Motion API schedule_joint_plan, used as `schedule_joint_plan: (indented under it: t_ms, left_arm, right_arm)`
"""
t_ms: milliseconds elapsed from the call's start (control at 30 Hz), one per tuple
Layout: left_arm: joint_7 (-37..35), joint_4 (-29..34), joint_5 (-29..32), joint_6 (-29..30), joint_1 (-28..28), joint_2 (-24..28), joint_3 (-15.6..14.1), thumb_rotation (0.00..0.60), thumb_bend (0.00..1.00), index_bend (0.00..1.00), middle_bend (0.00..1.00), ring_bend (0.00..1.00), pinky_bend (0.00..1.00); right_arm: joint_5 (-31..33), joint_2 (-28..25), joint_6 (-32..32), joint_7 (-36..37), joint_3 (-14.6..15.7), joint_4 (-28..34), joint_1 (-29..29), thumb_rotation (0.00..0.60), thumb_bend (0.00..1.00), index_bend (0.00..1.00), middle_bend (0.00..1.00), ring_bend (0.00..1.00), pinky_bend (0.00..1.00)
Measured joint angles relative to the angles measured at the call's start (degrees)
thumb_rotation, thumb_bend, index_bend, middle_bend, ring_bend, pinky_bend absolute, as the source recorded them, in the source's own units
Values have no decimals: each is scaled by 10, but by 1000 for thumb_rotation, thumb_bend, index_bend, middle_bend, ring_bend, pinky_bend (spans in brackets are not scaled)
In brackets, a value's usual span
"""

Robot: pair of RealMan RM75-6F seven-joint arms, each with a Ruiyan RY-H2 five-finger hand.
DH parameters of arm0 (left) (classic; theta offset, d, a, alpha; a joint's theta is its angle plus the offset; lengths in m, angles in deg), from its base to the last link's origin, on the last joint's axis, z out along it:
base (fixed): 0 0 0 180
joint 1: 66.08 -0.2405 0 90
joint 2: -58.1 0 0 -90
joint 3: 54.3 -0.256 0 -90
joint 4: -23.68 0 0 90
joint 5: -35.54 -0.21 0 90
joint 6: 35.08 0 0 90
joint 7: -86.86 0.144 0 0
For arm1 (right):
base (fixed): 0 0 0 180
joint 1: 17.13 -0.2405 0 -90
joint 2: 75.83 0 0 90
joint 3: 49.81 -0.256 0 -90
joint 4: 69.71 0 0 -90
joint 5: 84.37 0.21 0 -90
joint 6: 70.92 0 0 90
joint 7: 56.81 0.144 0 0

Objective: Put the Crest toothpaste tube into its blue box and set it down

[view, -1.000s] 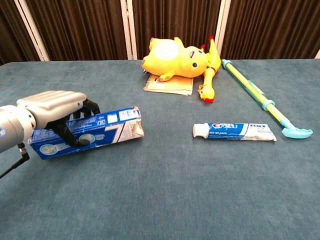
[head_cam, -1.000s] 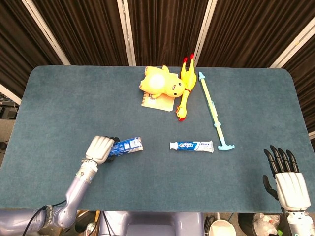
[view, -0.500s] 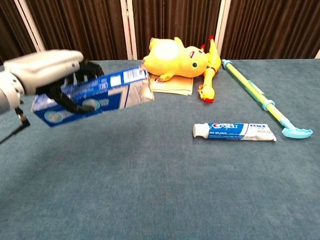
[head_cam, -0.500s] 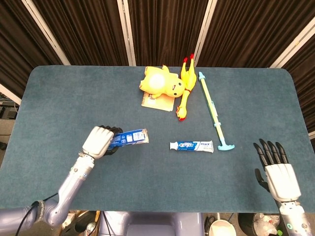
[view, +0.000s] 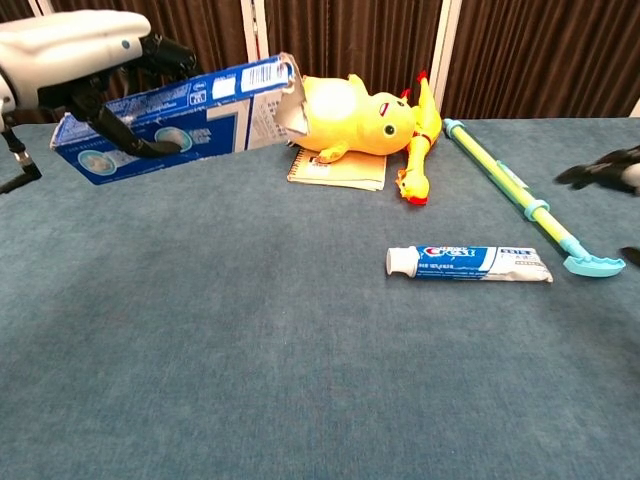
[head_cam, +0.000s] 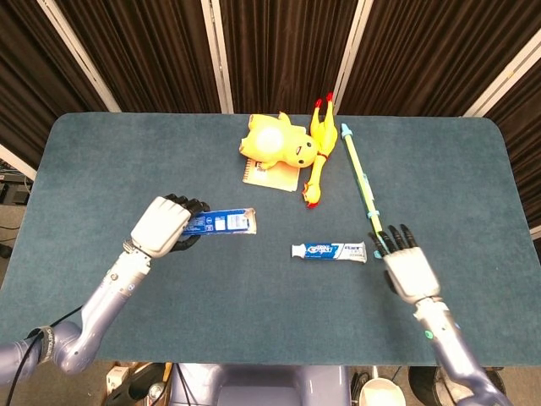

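Blue and white, the toothpaste tube (head_cam: 329, 251) lies flat on the bench (head_cam: 127, 169), cap pointing left. The left robot hand (head_cam: 161, 227) grips the blue box (head_cam: 221, 222) up in the air, open end toward the tube. The right robot hand (head_cam: 404, 266) is spread, holding nothing. It has moved in beside the tube, and the box is higher now.
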Motion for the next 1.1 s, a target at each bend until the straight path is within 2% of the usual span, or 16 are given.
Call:
schedule_joint_plan:
  t_ms: [267, 633, 767, 833, 933, 1000, 1100]
  left_arm:
    - [-23, -1, 2, -8, 3, 9, 1, 600, 372, 374, 523, 493, 519]
    - [-48, -21, -3, -11, 5, 10, -4, 600, 373, 374, 523, 493, 519]
    - [-52, -25, -5, -11, 6, 9, -5, 600, 373, 374, 523, 493, 519]
    - [-53, -26, -6, -10, 6, 9, -6, 600, 373, 374, 523, 493, 519]
    - [-54, -26, -6, -9, 6, 10, -6, 600, 373, 374, 523, 493, 519]
    - [-54, -26, -7, -8, 6, 10, -6, 600, 373, 375, 524, 493, 519]
    - [-54, -24, -8, -8, 6, 10, -8, 600, 373, 375, 524, 494, 519]
  right_arm:
    - [71, 81, -32, -63, -9, -36, -54, 600, 463, 179, 173, 38, 0]
    - [112, 153, -39, -72, -4, -118, -89, 600, 463, 182, 185, 57, 0]
    - [121, 164, -39, -68, -1, -143, -96, 600, 462, 205, 256, 137, 21]
    - [124, 168, -38, -65, 1, -151, -98, 600, 463, 292, 350, 228, 119]
    - [123, 172, -32, -61, 6, -163, -98, 600, 462, 498, 536, 415, 392]
    - [118, 176, -26, -55, 10, -169, -97, 600, 462, 617, 635, 517, 525]
    - [112, 178, -21, -42, 14, -171, -95, 600, 463, 725, 719, 601, 611]
